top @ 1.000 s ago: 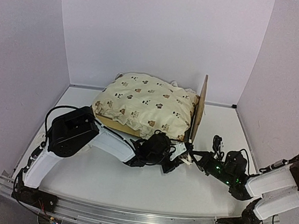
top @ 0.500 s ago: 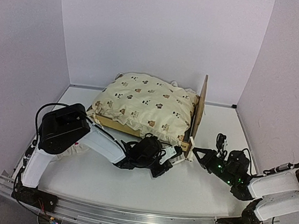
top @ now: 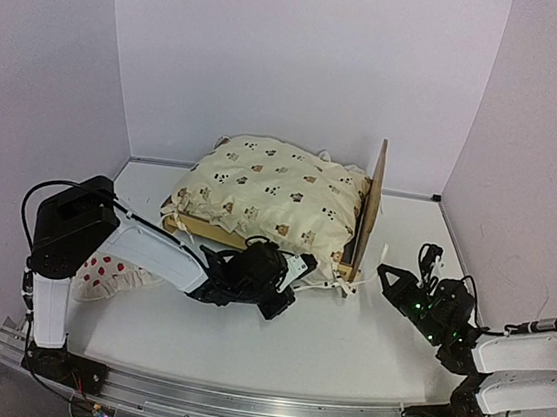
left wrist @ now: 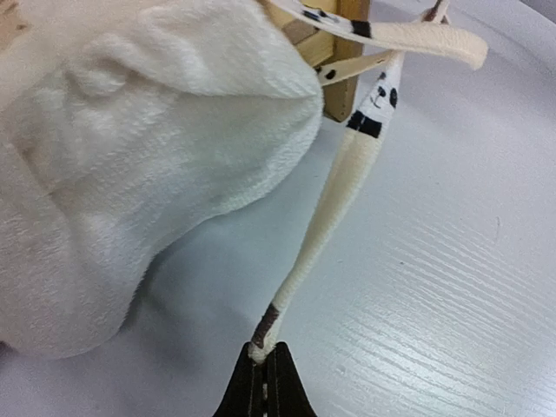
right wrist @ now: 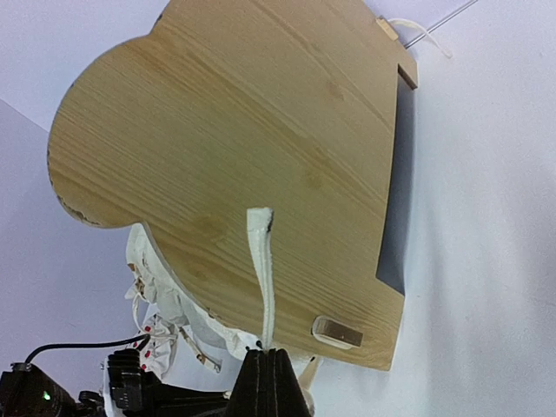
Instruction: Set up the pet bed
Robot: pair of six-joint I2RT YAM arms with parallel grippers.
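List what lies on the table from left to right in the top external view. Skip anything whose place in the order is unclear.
red-dotted pillow → animal-print quilt → pet bed headboard

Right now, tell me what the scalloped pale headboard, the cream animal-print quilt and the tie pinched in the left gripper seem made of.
Scalloped pale headboard: wood, likely plywood, matte; straight grain shows. Cream animal-print quilt: soft padded cloth; puffy, ruffled. Cream tie in the left gripper: flat woven fabric, probably cotton; limp, printed.
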